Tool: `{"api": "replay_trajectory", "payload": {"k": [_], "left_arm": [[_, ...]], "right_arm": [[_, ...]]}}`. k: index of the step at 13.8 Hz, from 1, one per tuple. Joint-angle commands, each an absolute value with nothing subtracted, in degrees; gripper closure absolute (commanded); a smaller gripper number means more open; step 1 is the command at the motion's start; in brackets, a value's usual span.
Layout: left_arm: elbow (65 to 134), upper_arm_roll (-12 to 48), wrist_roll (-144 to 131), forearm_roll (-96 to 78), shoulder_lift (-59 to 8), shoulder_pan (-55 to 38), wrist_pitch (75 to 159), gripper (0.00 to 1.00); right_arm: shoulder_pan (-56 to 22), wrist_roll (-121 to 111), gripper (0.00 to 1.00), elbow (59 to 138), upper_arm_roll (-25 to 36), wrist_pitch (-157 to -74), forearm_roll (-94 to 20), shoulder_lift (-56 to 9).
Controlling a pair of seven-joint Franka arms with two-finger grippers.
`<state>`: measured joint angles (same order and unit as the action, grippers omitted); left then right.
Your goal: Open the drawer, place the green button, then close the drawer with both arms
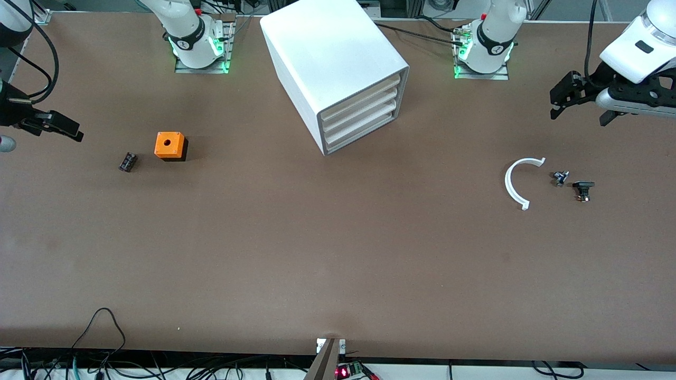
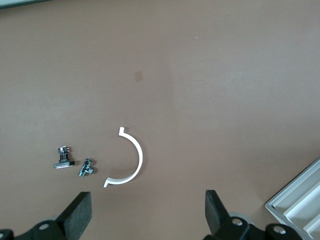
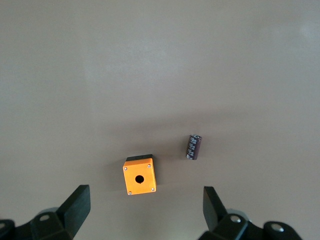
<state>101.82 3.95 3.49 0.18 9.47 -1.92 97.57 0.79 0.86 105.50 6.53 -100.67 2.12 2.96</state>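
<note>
The white cabinet (image 1: 332, 58) stands between the arms' bases. All its drawers are shut, and the bottom drawer (image 1: 363, 136) is the lowest white tray. A corner of the drawers shows in the left wrist view (image 2: 300, 200). Two small dark parts lie toward the left arm's end: a bluish one (image 1: 560, 178) (image 2: 86, 168), and a flat-headed one with a yellowish end (image 1: 583, 190) (image 2: 64, 159). No green cap shows, so I cannot tell which is the button. My left gripper (image 1: 561, 100) (image 2: 148, 212) hangs open and empty over the table near them. My right gripper (image 1: 58, 125) (image 3: 145, 210) hangs open and empty at the right arm's end.
A white curved strip (image 1: 518, 182) (image 2: 131, 160) lies beside the two small parts. An orange cube with a hole (image 1: 170, 145) (image 3: 139, 176) and a small black cylinder (image 1: 127, 161) (image 3: 194, 146) lie toward the right arm's end. Cables run along the table's near edge.
</note>
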Motion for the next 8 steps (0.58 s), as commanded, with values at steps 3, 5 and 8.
{"api": "replay_trajectory", "payload": {"k": [3,5,8], "left_arm": [[99.14,3.87,4.48,0.00,7.65,-2.29,95.45,0.00],[98.97,3.60,4.75,0.00,7.47,-2.20,95.54,0.00],[98.88,3.78,4.31,-0.09,7.38,-2.20,95.54,0.00]], "right_arm": [[0.88,-0.18,0.00,107.93,6.50,-101.43,1.23,5.27],[0.88,-0.26,0.00,107.93,6.50,-101.60,1.23,5.36],[0.88,-1.31,0.00,107.93,6.42,-101.69,1.32,5.36]]}}
